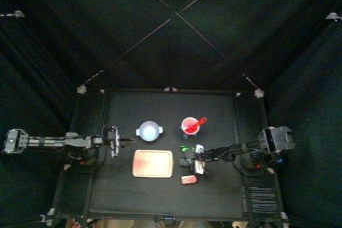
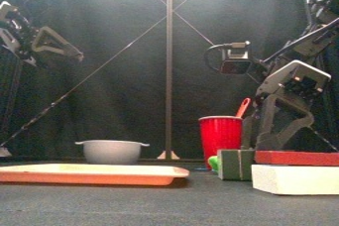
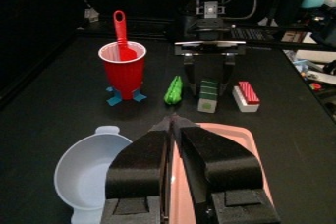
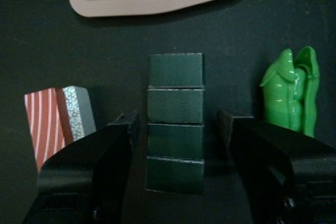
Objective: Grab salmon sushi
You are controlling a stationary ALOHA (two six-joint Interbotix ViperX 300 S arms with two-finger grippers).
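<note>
From above, the salmon sushi (image 1: 189, 181) is seen lying untouched near the table's front, just right of the pink slab (image 1: 152, 163), while the right gripper (image 1: 203, 158) is stationed a little farther back and the left gripper (image 1: 111, 144) is parked at the left. In the front view the sushi (image 2: 296, 170) is shown resting on the table at the right, beside a dark green block (image 2: 236, 164) and near a red cup (image 2: 220, 135). In the left wrist view that arm's jaws are pressed together over the slab, and in the right wrist view the right jaws are spread wide around the green block (image 4: 175, 120), with the sushi (image 4: 57, 122) just outside one jaw and a green pepper-like item (image 4: 293, 89) outside the other; nothing has been grasped, so re-aiming at the sushi, closing and lifting are judged to remain.
</note>
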